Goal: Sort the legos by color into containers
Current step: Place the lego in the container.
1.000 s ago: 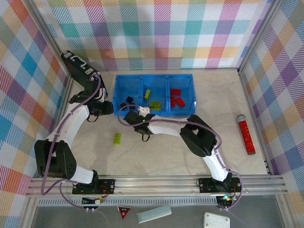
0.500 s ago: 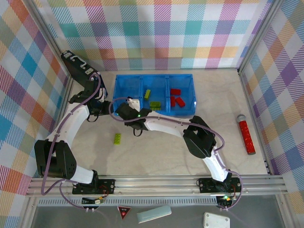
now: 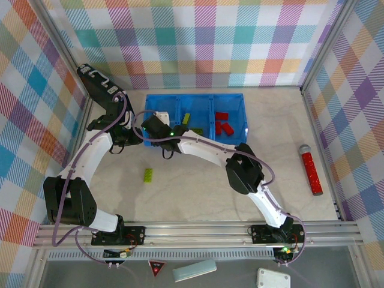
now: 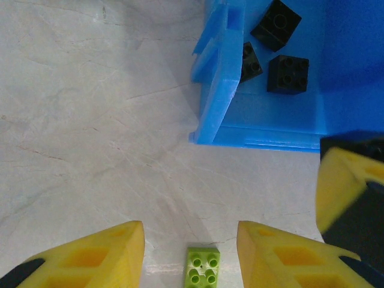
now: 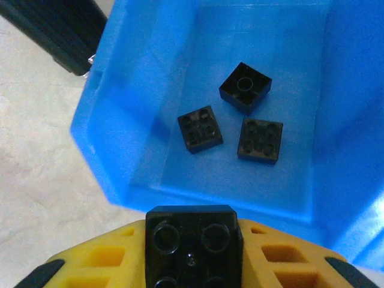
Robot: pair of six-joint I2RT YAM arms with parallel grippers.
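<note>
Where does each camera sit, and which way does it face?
Top external: above, behind the bases, looking down on the table; left arm, right arm, blue tray, green lego.
Left wrist: faces down at the table, green lego and tray corner; its yellow fingers at the bottom edge.
Right wrist: faces down into the tray's left compartment; its fingers hold a black lego.
Shared: both wrist views show three black legos inside.

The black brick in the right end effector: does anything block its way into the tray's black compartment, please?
Nothing visible does. The black brick in the right end effector is just short of the tray's near wall; beyond it, the compartment floor has free space beside three black bricks.
</note>
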